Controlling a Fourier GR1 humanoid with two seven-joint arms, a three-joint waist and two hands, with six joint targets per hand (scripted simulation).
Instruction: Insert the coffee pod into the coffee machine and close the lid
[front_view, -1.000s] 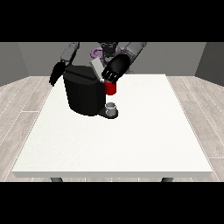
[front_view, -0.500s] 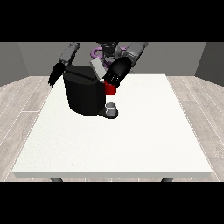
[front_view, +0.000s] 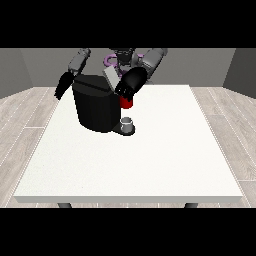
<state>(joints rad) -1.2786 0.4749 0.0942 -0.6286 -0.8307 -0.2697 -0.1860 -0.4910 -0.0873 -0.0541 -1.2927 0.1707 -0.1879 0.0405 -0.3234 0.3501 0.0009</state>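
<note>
The white desk (front_view: 150, 165) carries a black coffee machine (front_view: 95, 107), which sits between the two hands. The hand at the view's right (front_view: 131, 83) hovers just above a red thing at the machine (front_view: 126, 103); whether its fingers are spread or curled I cannot tell. The hand at the view's left (front_view: 63, 85) hangs beside the machine with fingers straight and pointing down. A small grey thing (front_view: 127, 123) sits at the machine's base, below the right-side fingers.

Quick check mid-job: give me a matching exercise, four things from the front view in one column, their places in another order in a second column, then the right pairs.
Things:
1. black coffee machine
2. red thing at the machine
3. hand at the view's right
4. hand at the view's left

Places:
A. directly above the red thing
B. at the machine's front, above a small grey thing
C. beside the machine, by the white table's far left edge
D. standing on the table's far left part

Pairs: 1-D, 2-B, 3-A, 4-C
</note>
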